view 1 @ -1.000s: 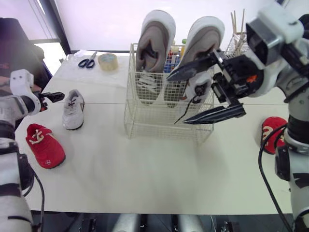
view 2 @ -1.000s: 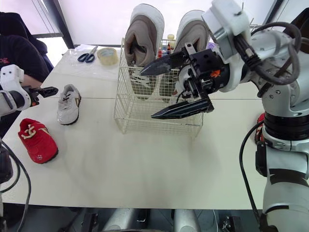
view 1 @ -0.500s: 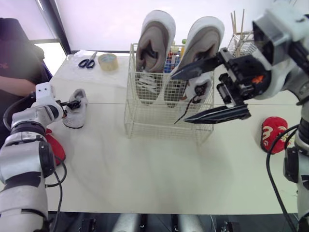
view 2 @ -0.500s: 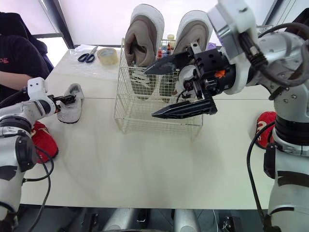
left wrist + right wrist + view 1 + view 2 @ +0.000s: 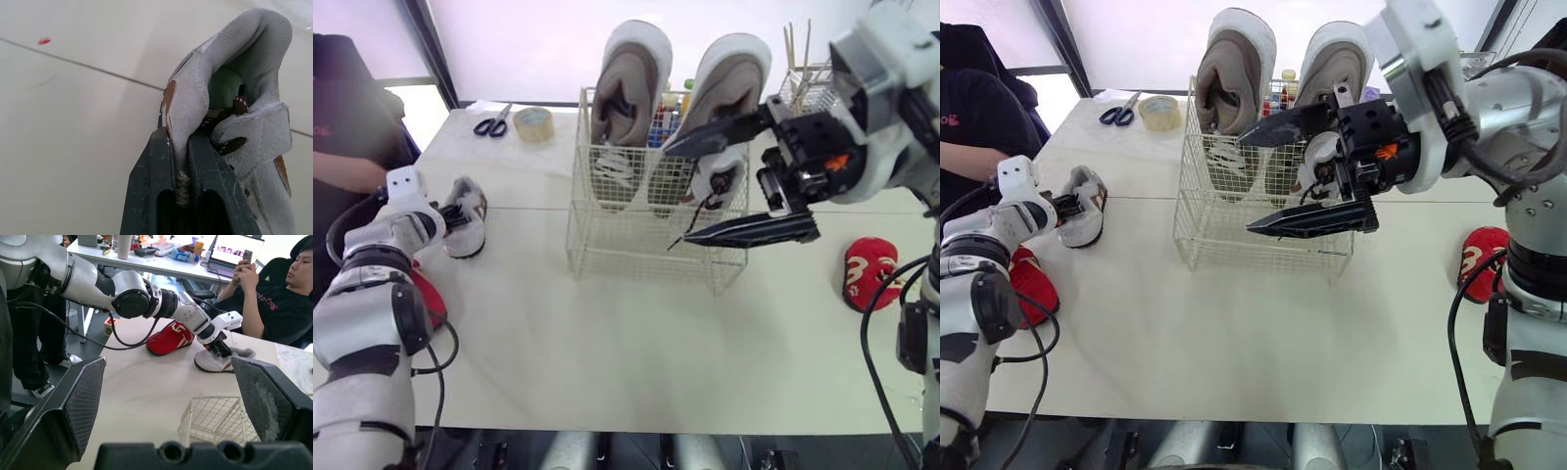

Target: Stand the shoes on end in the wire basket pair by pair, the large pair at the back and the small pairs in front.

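The left end effector [image 5: 178, 142], apart from the small white shoe [image 5: 468, 204] a second ago, now pinches the side of its opening and tips it up. The wire basket [image 5: 646, 250] lies to its right, in front of the wide-open right end effector [image 5: 672, 196]. Loading of the small pairs is probably starting.

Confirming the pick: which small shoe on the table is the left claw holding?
The grey-white shoe, side of the opening pinched in the left claw; the left red shoe and right red shoe lie free.
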Robot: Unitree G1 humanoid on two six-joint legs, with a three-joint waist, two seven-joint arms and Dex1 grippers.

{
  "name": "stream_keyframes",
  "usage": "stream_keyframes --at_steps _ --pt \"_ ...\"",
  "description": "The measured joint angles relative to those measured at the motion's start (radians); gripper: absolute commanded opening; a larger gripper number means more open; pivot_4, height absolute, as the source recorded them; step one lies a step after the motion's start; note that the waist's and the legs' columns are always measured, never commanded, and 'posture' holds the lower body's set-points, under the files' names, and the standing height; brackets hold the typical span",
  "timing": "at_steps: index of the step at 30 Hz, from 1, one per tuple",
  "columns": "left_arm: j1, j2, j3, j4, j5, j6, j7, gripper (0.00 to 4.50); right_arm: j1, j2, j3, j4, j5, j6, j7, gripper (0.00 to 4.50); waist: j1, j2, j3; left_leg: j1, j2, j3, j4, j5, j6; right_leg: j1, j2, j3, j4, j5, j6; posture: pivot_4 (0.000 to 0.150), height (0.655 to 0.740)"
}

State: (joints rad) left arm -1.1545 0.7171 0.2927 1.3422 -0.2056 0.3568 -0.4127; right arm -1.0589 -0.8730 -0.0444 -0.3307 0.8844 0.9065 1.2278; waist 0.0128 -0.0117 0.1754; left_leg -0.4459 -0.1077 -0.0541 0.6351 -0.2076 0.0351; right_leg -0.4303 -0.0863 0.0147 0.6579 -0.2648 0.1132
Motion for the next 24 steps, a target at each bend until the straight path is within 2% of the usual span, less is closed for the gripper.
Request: stream_keyframes --at_steps 2,6,10,14,19,24 --pt "-0.036 -0.009 0.011 -0.061 -0.012 -0.094 -0.064 0.1 0.004 0.0 0.004 0.0 -0.007 -0.004 -0.005 4.5 0.001 -0.003 0.0 -0.004 0.0 -0.001 0.002 0.0 0.0 -0.002 0.0 -0.001 0.0 0.0 0.0 0.15 0.74" --pt "-0.053 -0.136 0.084 -0.491 -0.141 -0.232 -0.102 0.1 0.015 0.002 0.014 0.003 -0.019 -0.022 -0.013 4.5 -0.002 -0.003 0.0 -0.014 -0.001 -0.001 0.012 0.0 -0.001 -0.005 -0.001 -0.001 -0.001 0.002 0.003 0.15 0.74" --pt "0.042 -0.29 0.118 -0.936 -0.284 -0.201 -0.017 0.1 0.018 0.001 0.022 0.027 -0.039 -0.038 -0.017 4.5 -0.018 -0.001 -0.001 -0.014 -0.001 0.003 0.013 -0.001 0.002 -0.005 -0.002 0.0 -0.003 0.003 0.006 0.15 0.74" --pt "0.173 -0.46 0.058 -1.266 -0.293 -0.247 0.082 0.1 0.019 -0.012 0.021 0.045 -0.044 -0.038 -0.021 4.5 -0.022 -0.002 -0.001 -0.014 0.0 0.003 0.014 -0.001 0.002 -0.006 -0.001 0.0 -0.002 0.003 0.006 0.15 0.74" --pt "0.206 -0.533 -0.041 -1.477 -0.282 -0.296 0.11 0.1 0.018 -0.016 0.029 0.063 -0.055 -0.038 -0.01 4.5 -0.023 -0.001 -0.002 -0.011 0.0 0.003 0.014 -0.001 0.002 -0.004 -0.001 0.0 -0.001 0.003 0.006 0.15 0.74" --pt "0.298 -0.553 -0.085 -1.534 -0.245 -0.306 0.137 0.1 0.002 0.0 0.057 0.089 -0.072 -0.044 0.001 4.5 -0.02 -0.001 -0.002 -0.005 0.0 0.003 0.013 -0.003 0.006 0.002 0.0 0.0 -0.001 0.003 0.005 0.15 0.74"
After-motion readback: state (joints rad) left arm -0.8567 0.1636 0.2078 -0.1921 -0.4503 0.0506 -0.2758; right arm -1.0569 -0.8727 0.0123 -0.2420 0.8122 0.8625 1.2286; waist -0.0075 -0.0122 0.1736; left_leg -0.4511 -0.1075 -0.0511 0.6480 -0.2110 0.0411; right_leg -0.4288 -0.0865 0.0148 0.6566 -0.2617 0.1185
